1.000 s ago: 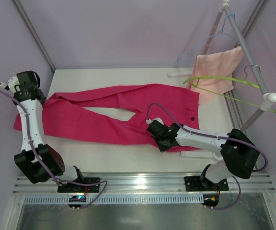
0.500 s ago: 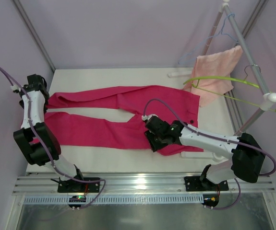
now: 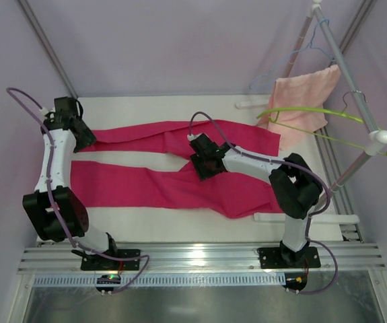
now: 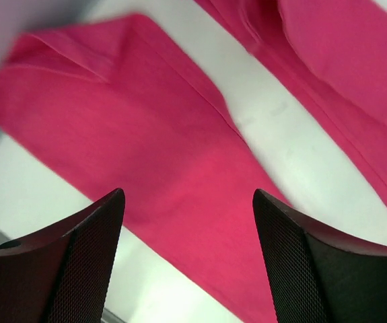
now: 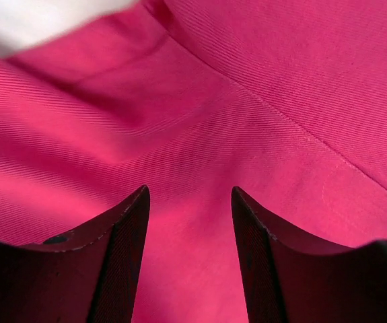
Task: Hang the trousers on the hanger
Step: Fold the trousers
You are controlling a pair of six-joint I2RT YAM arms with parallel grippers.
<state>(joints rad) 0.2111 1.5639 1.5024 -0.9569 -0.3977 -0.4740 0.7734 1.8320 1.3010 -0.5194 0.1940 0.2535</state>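
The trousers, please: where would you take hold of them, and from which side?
I would probably pinch the trousers at the far leg's cuff, coming straight down from above. They lie flat on the table, so a free hem edge is easiest to pinch; the open left gripper hovers there.

One trousers (image 3: 146, 185), one towel (image 3: 304, 94), two hangers (image 3: 314, 110) (image 3: 276, 70), two arms (image 3: 52, 161) (image 3: 254, 161)

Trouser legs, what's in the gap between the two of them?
Just bare white table, between both legs of the trousers; the top view shows it.
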